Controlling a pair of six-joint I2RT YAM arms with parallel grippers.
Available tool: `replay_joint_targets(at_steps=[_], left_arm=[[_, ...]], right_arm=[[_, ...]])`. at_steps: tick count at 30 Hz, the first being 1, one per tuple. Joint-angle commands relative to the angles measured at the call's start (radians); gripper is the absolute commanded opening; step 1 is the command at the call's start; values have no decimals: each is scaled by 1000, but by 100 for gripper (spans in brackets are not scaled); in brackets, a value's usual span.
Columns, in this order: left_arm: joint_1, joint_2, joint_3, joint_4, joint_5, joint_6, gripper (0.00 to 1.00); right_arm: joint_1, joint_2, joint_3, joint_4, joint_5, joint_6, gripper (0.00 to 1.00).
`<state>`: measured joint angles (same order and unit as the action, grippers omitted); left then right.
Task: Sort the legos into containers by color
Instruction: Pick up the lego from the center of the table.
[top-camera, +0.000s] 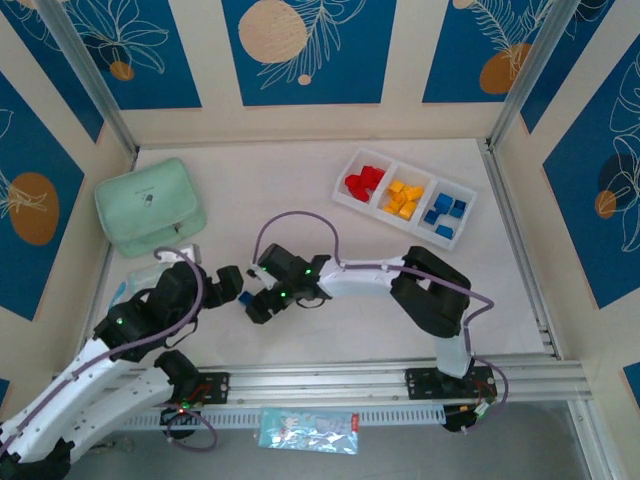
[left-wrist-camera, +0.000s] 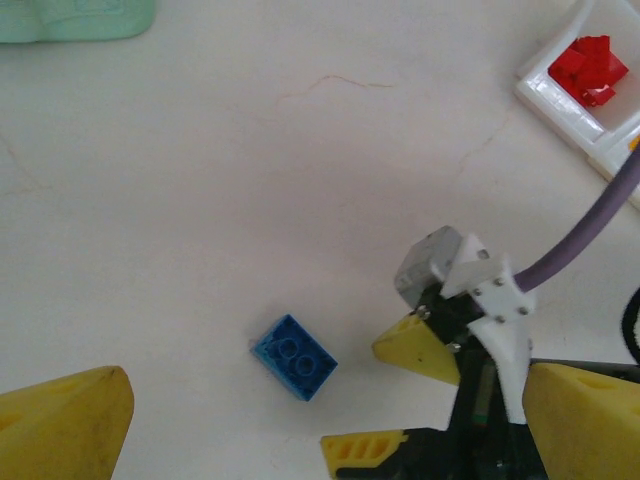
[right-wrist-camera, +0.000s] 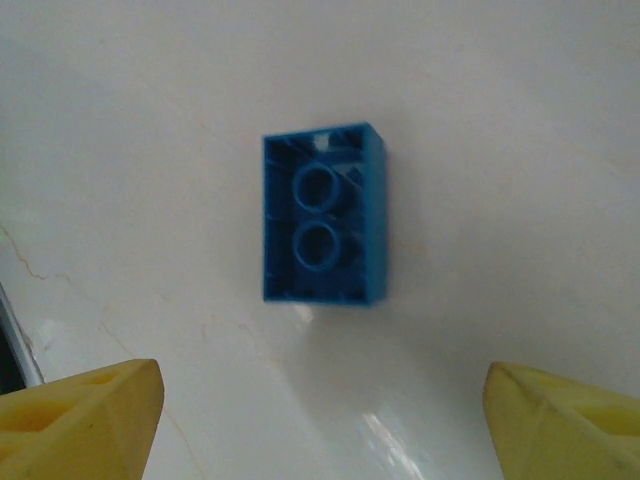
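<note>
The pale, faintly veined surface (top-camera: 300, 180) carries everything. Both arms reach inward from its near edge toward one spot left of centre. The left arm (top-camera: 120, 335) comes in from the left and the right arm (top-camera: 400, 280) is folded across from the right.

At the back, right of centre, lies the long white plastic tray (top-camera: 348, 172). Its three compartments are already sorted: red bricks (top-camera: 364, 183) at the left end, yellow-orange bricks (top-camera: 403, 198) in the middle and blue bricks (top-camera: 444, 214) at the right end. The mint green rounded zip case (top-camera: 150, 205) sits well apart at the far left and plays no part in the sorting.

The left claw (left-wrist-camera: 320, 400) is spread wide, its yellow fingers at either edge of its own view with nothing between them. It seems to be parked beside the work, not reaching for anything. The right claw (right-wrist-camera: 325, 410) is also spread and pinches nothing. It points down at the surface, so it looks lined up for a top-down grasp.

The small blue plastic studded brick (right-wrist-camera: 322, 228) is apparently the last stray. It lies loose on the surface between the two claws, hollow side up with two round tubes showing, and neither claw touches it. It is well apart from the tray and belongs in the blue end compartment.
</note>
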<state>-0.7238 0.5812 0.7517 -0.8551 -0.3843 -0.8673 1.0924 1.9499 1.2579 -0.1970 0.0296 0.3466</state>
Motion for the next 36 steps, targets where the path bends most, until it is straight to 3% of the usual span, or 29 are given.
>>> replay_joint_targets(at_steps=[1, 10, 16, 22, 28, 36], left_arm=[[11, -12, 18, -60, -56, -32, 99], [11, -46, 7, -66, -81, -41, 99], [11, -56, -2, -58, -87, -39, 99], [11, -58, -3, -55, -89, -36, 99], [11, -55, -11, -29, -74, -29, 99], [11, -35, 10, 8, -40, 14, 99]], right_arm=[[27, 52, 62, -1, 32, -32, 84], [53, 157, 167, -73, 220, -41, 78], [63, 208, 217, -101, 288, -55, 64], [54, 200, 214, -102, 276, -37, 47], [40, 140, 191, -101, 257, -19, 34], [-15, -42, 95, -116, 249, 33, 31]])
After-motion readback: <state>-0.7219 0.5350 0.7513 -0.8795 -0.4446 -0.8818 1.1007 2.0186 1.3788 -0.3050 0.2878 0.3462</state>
